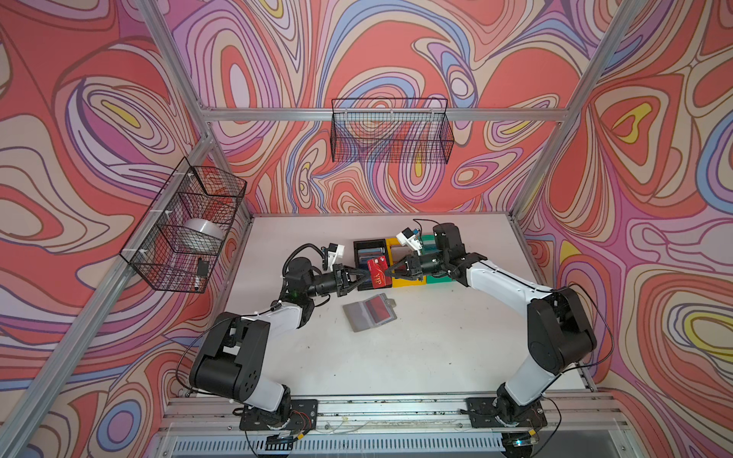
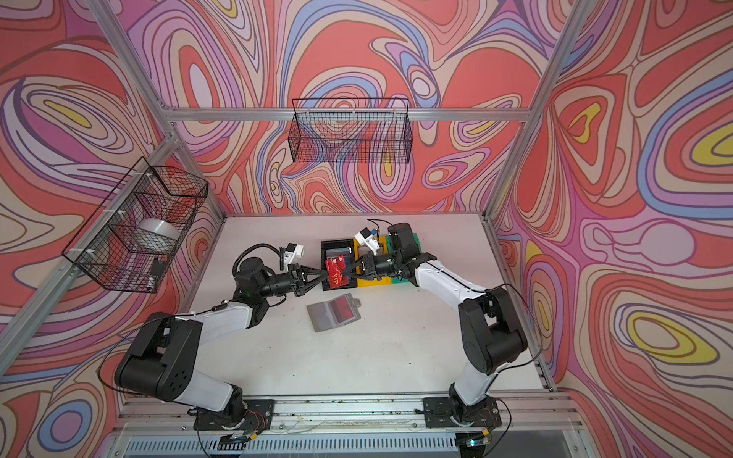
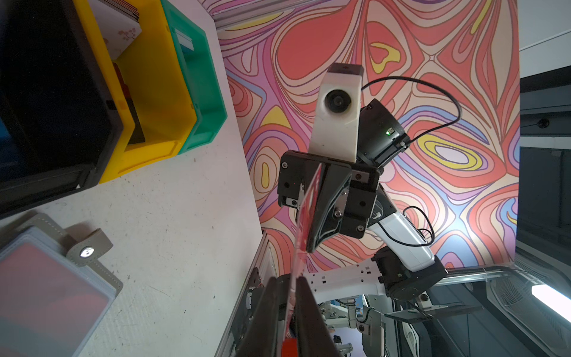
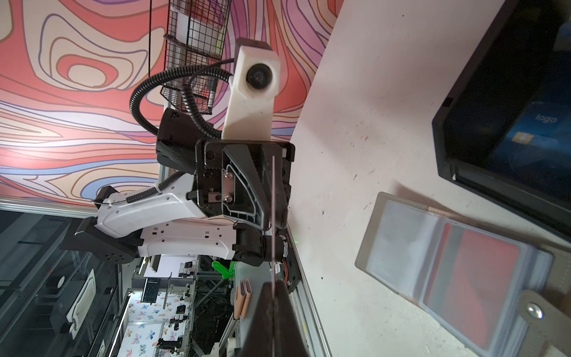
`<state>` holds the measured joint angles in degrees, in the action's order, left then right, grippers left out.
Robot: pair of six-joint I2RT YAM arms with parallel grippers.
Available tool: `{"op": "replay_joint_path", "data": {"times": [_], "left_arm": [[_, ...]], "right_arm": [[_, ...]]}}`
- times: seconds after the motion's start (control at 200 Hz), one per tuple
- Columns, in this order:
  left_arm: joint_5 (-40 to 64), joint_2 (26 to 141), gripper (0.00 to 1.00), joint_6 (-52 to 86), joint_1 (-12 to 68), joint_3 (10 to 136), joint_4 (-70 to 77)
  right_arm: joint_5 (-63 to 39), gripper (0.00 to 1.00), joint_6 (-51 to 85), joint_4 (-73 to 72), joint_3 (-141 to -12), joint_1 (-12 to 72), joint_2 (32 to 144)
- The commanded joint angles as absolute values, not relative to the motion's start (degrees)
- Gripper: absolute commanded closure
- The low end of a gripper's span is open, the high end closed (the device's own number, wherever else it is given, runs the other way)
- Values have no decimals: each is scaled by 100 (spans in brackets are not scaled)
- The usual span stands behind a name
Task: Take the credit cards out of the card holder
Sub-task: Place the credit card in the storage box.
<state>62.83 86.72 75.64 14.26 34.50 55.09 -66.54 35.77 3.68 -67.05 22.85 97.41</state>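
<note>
In both top views a red credit card (image 1: 377, 273) (image 2: 337, 274) with gold "VIP" lettering hangs above the black bin (image 1: 357, 248), held only from the right. My left gripper (image 1: 365, 274) (image 3: 289, 281) is slightly open at its left edge, and my right gripper (image 1: 387, 273) (image 4: 273, 286) is shut on its right edge. The right wrist view shows this card (image 4: 274, 216) edge-on. The grey card holder (image 1: 369, 313) (image 2: 332, 313) (image 3: 46, 278) (image 4: 448, 272) lies open on the table in front of the bins, apart from both grippers. Another red card (image 1: 379, 309) shows in its clear sleeve.
The black bin, a yellow bin (image 1: 404, 283) and a green bin (image 1: 436, 279) stand side by side behind the holder. Blue cards (image 4: 540, 123) lie in the black bin. A wire basket (image 1: 182, 230) hangs on the left wall and another (image 1: 390, 131) on the back wall.
</note>
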Motion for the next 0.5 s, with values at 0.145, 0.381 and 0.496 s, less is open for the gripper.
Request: {"op": "replay_joint_path", "data": {"times": [0.145, 0.381, 0.496], "left_arm": [[6372, 8779, 85, 7563, 1459, 3508, 5818], [6363, 8800, 85, 7504, 1460, 3470, 5802], [6356, 8796, 85, 7489, 1464, 3463, 5792]], "right_arm": [[-6832, 100, 4022, -298, -6482, 2268, 9871], [-6933, 100, 4276, -661, -6417, 2268, 9846], [-6978, 100, 4348, -744, -6399, 2267, 9835]]}}
